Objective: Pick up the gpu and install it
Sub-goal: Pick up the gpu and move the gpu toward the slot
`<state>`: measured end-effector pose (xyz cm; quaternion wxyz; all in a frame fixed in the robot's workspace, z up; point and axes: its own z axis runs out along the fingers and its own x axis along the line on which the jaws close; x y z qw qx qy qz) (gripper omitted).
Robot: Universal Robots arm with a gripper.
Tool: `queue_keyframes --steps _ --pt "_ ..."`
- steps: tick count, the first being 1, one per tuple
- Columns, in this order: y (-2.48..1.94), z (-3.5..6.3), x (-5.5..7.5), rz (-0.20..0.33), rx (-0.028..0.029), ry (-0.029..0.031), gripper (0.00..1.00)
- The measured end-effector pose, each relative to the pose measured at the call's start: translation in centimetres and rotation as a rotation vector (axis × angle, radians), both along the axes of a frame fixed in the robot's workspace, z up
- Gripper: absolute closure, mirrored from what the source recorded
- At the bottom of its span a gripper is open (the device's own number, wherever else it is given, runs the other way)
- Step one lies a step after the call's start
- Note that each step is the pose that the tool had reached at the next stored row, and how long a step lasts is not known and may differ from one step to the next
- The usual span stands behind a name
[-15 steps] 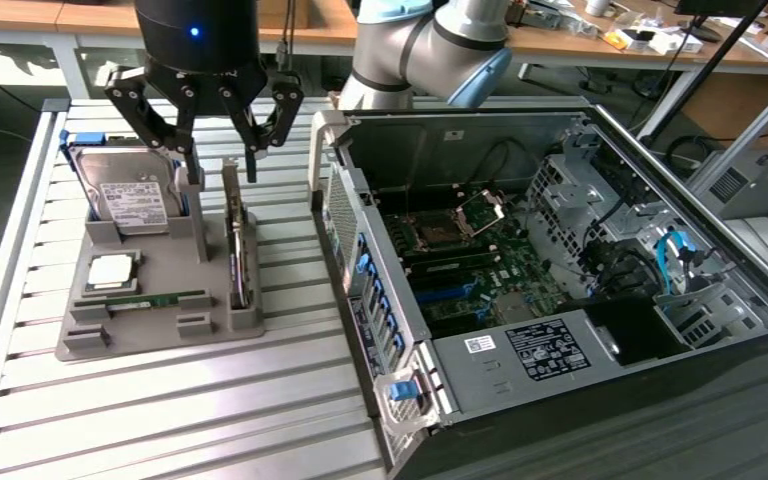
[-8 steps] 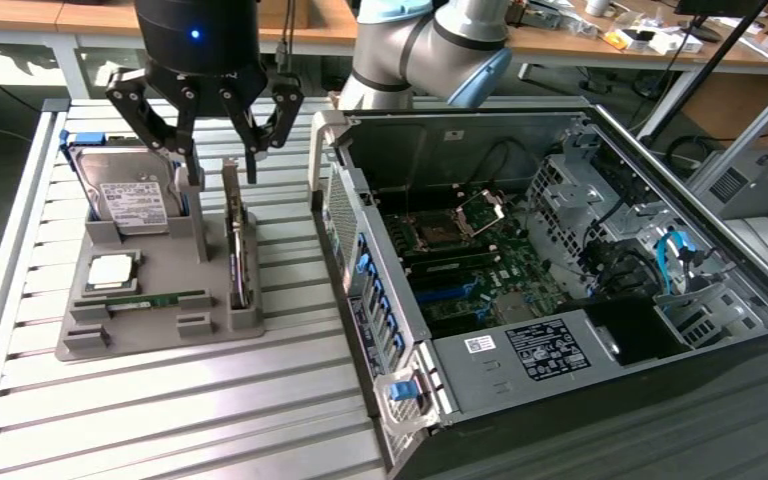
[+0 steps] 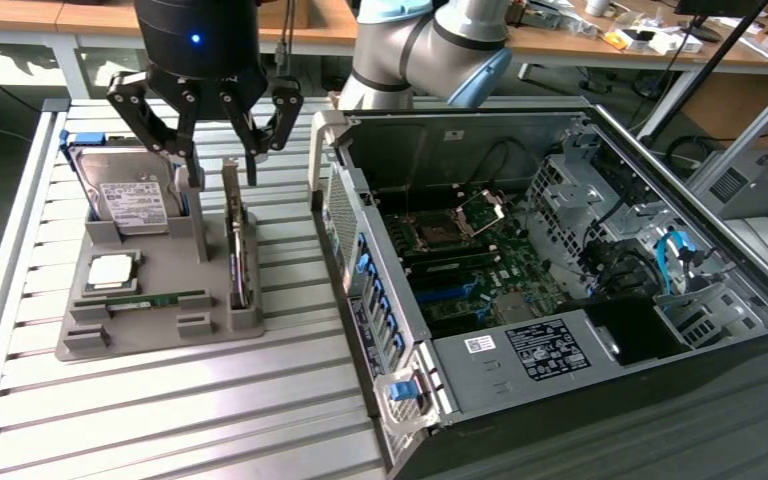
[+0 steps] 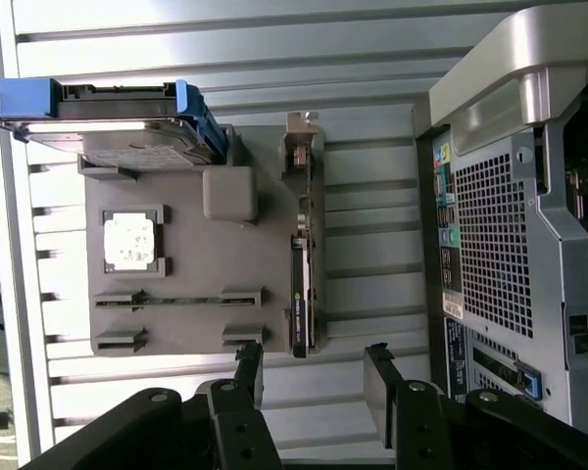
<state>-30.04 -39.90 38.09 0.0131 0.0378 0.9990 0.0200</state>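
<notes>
Claw (image 4: 314, 364) hangs wide open and empty above the gpu (image 4: 302, 284), which stands on edge in its grey holder (image 4: 191, 259) on the tabletop (image 4: 274, 59). Approach step, I judge; gripping calls for fingers straddling the thin card squarely.

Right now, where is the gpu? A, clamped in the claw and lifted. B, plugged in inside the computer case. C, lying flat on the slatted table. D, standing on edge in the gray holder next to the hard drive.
D: the gpu stands on edge in a slot of the gray holder, and the claw hangs over it with its jaws open, not closed on the card.
</notes>
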Motion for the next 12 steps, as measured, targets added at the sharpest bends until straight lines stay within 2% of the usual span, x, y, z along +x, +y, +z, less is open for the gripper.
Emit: queue_keyframes --steps 12 --pt "0.0 -0.33 0.0 0.0 0.0 0.0 0.46"
